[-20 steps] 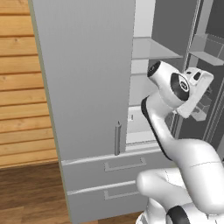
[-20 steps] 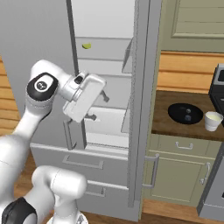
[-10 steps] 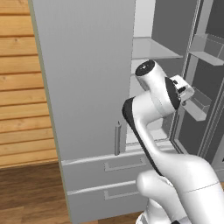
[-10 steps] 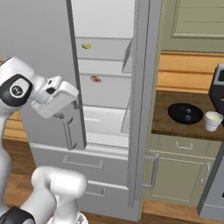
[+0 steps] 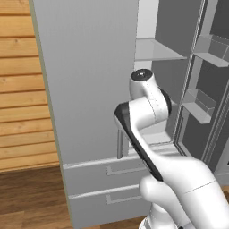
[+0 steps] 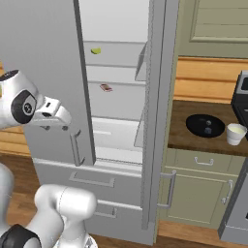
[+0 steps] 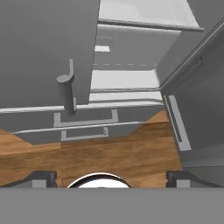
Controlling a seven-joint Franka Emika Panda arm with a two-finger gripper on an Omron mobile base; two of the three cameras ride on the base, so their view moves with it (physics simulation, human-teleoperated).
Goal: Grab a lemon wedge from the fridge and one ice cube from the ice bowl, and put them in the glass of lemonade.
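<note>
The fridge (image 6: 48, 53) stands with its right door swung open and its left door (image 5: 89, 89) closed. On an upper white shelf lies the tiny yellow-green lemon wedge (image 6: 97, 50). On the counter to the right, the black ice bowl (image 6: 205, 125) holds a pale ice cube (image 6: 207, 130), and the glass of lemonade (image 6: 236, 133) stands beside it. My gripper (image 7: 111, 178) is open and holds nothing, its fingertips (image 7: 41, 177) spread wide. It sits in front of the closed left door, near the bar handle (image 7: 68, 89), left of and below the lemon wedge.
A flat reddish-brown bar (image 6: 105, 87) lies on the shelf below the wedge. Two fridge drawers (image 6: 92, 181) sit under the doors. The open right door (image 6: 157, 111) stands between the shelves and the counter (image 6: 193, 140). Door bins (image 5: 199, 105) line that door. The floor (image 7: 122, 148) is wood.
My arm has swung left, away from the open fridge compartment, and now faces the closed left door. The gripper stayed open. The fridge's contents and the counter things have not moved.
</note>
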